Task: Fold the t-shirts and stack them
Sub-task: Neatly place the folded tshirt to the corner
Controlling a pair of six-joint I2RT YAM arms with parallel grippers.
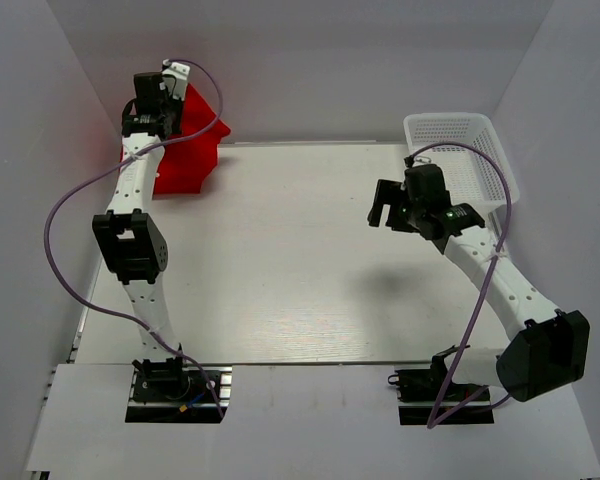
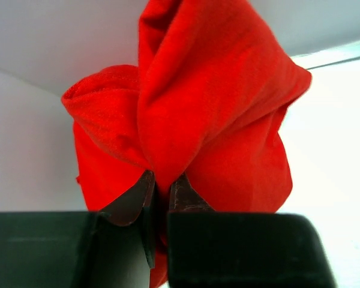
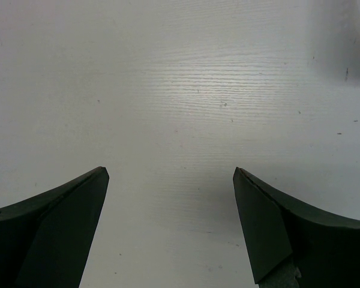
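From above, the left arm reaches to the far left corner of the worktop (image 1: 280,260). There the left gripper (image 1: 180,95) is raised against the back wall, with a red t-shirt (image 1: 185,155) under and around it. The cloth hangs in a bunched mass from the jaws to the worktop's far left corner. Its lower part rests at the far edge, and one point of fabric sticks out to the right. I cannot tell whether this red heap is one garment or more.

The right arm bends over the right half of the worktop. The right gripper (image 1: 385,205) hovers above bare surface, well apart from the red cloth. A white mesh basket (image 1: 475,135) stands at the far right corner, just beyond that gripper.

In the left wrist view, the left gripper (image 2: 162,183) has its jaws drawn narrow, pinching a fold of the t-shirt (image 2: 216,108). The two dark fingertips (image 2: 132,204) almost meet, with only cloth between them. The fabric billows out beyond the tips in thick folds, and the grey wall shows behind it.

In the right wrist view, the right gripper (image 3: 171,174) has its jaws spread wide and holds nothing. Its fingers (image 3: 60,228) frame only pale wood-grain worktop (image 3: 198,90), and no red cloth is in sight.
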